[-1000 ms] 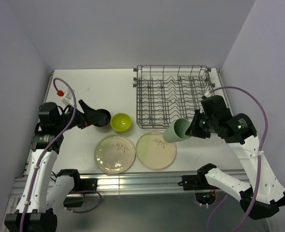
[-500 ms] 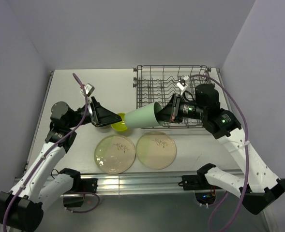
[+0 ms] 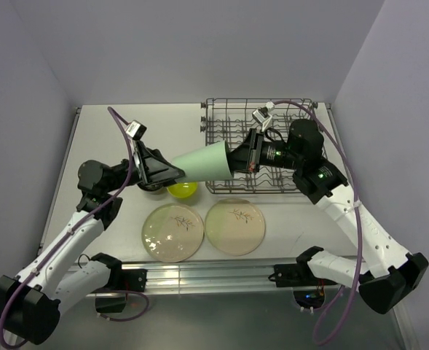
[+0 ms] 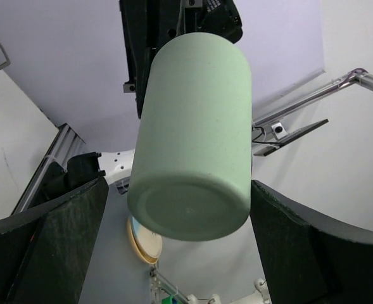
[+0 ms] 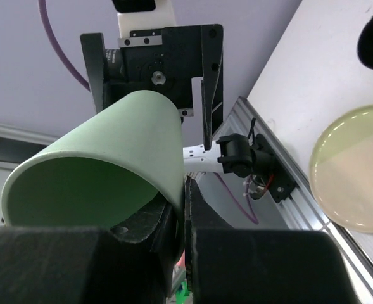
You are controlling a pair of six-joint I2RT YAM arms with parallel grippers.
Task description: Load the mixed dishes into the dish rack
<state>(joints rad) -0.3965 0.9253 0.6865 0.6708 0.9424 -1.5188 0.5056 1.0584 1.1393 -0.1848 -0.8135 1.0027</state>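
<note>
At the left claw (image 3: 172, 173), the mint cup (image 3: 205, 161) has arrived, base first.

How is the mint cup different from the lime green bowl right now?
The cup is pale mint and tall; the bowl is bright lime and low. The cup lies sideways in the air, gripped at its rim by the right hand; the bowl sits upright on the table. Both are green and outside the rack.
</note>
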